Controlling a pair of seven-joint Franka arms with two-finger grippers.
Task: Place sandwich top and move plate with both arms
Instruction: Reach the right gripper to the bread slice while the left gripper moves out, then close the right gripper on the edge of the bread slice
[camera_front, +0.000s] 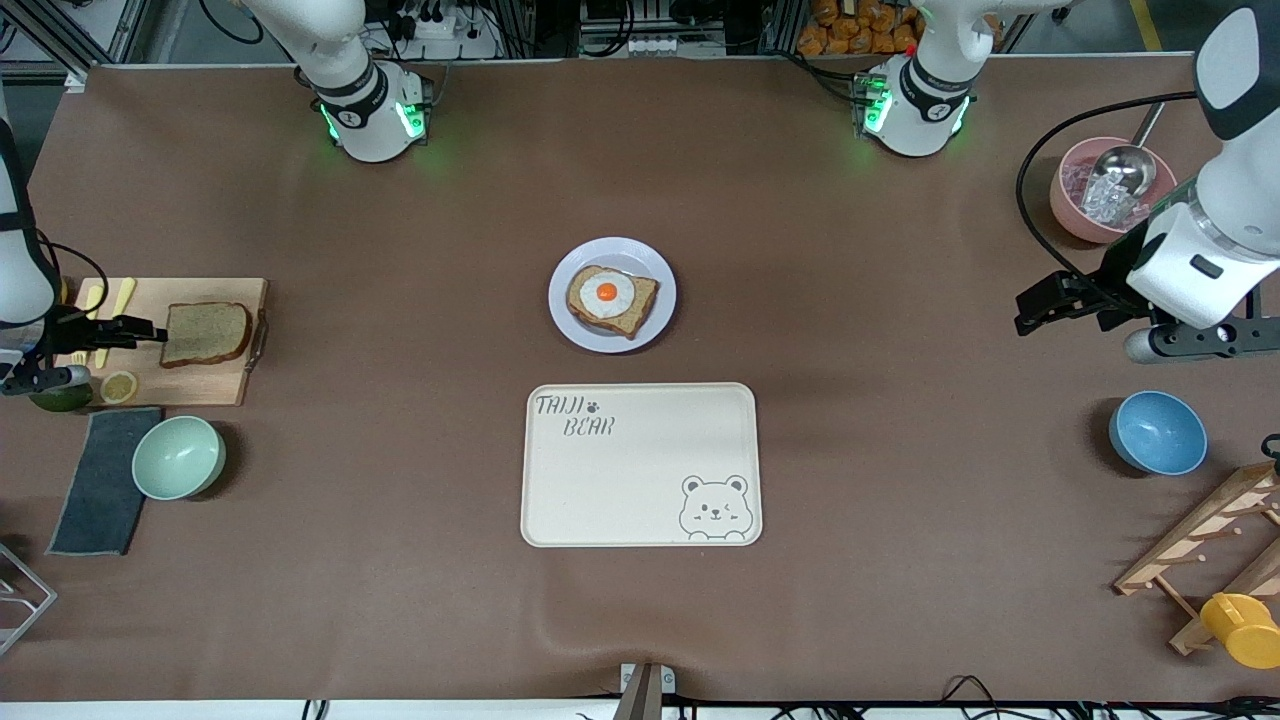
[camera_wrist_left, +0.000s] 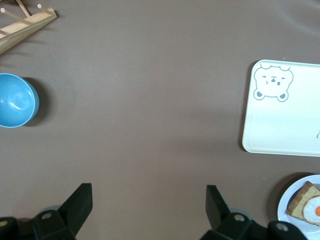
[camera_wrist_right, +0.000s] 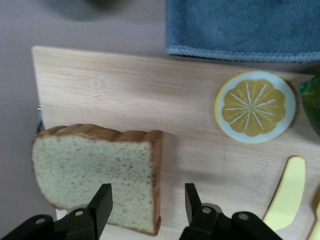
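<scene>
The sandwich top is a plain brown slice that lies flat on a wooden cutting board at the right arm's end of the table. My right gripper is low at the slice's edge. In the right wrist view the right gripper is open and straddles the crust edge of the sandwich top, one finger over the crumb and one over bare board. The plate sits mid-table and bears a bread slice with a fried egg. My left gripper hangs open over bare table; in its own view the left gripper holds nothing.
A cream bear tray lies nearer the front camera than the plate. A lemon slice, yellow knife, grey towel and green bowl crowd the board. At the left arm's end are a blue bowl, pink bowl and wooden rack.
</scene>
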